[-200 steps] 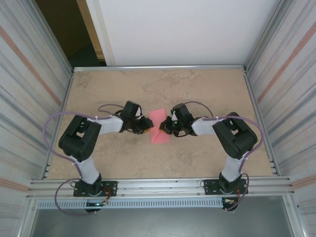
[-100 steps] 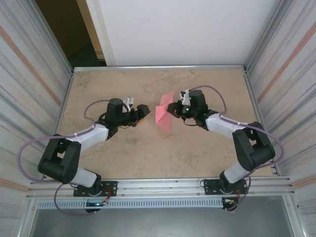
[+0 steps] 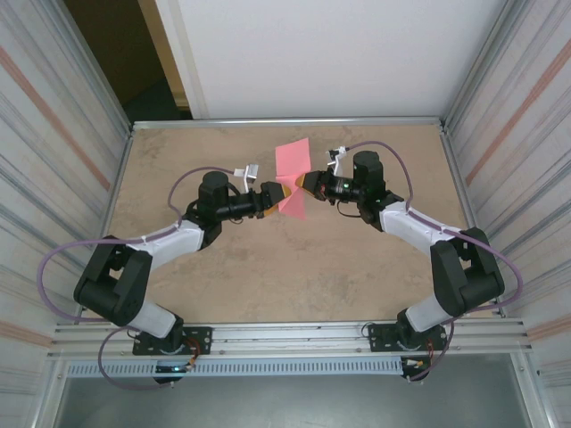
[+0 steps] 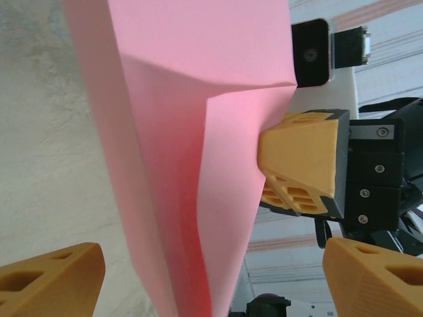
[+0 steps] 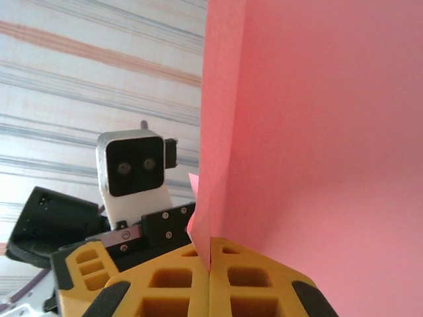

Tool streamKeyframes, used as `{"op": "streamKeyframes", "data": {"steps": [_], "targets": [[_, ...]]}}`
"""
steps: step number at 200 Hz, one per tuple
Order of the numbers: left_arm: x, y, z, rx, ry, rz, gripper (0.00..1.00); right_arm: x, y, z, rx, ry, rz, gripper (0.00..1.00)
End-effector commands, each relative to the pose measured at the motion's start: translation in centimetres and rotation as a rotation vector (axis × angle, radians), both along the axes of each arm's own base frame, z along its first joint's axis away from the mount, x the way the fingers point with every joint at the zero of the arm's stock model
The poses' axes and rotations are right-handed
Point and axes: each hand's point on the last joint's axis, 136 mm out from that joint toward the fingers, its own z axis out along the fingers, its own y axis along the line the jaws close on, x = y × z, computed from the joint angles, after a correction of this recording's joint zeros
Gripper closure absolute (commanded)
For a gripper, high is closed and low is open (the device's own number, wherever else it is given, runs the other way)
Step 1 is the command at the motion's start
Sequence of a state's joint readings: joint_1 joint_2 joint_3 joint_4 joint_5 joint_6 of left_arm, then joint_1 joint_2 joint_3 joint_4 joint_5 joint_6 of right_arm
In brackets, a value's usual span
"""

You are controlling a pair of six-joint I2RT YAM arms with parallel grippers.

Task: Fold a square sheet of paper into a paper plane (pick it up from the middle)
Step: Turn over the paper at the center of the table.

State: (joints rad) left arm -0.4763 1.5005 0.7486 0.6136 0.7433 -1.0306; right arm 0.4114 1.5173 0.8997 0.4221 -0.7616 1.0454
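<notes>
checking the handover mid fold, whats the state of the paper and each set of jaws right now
sheet of paper: partly folded, creased, held up off the table
right gripper: jaws shut on the paper's edge
left gripper: jaws open, paper between them, not gripped

The right gripper (image 5: 209, 259) has its yellow fingers (image 5: 158, 290) pressed together at the bottom of the view, pinching the lower edge of the pink sheet of paper (image 5: 317, 132). The sheet stands upright and covers the right half (a narrow fold shows along its left edge). Left of the paper, the left arm's wrist (image 5: 158, 221), with its white camera block (image 5: 130, 168), faces this way before a striped wall (image 5: 86, 86).
</notes>
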Motion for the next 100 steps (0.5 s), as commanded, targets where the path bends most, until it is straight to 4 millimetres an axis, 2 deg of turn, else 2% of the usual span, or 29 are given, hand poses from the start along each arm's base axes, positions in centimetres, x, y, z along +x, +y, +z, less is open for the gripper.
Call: {"op": "streamKeyframes", "data": {"steps": [1,50,100], "targets": [[0.0,-1.0,2.5,-0.065,-0.050,-0.062,0.16,-0.4,0.2,3.3,0.070,-0.046,0.036,1.00],[0.0,-1.5,3.0,-0.095,-0.060,-0.095,0.29,-0.6,0.2,3.3,0.085,-0.028,0.047,1.00],[-0.1,-1.4,3.0,-0.094,-0.053,-0.093,0.40,-0.3,-0.5,2.0,0.070,0.009,0.028,0.99]]}}
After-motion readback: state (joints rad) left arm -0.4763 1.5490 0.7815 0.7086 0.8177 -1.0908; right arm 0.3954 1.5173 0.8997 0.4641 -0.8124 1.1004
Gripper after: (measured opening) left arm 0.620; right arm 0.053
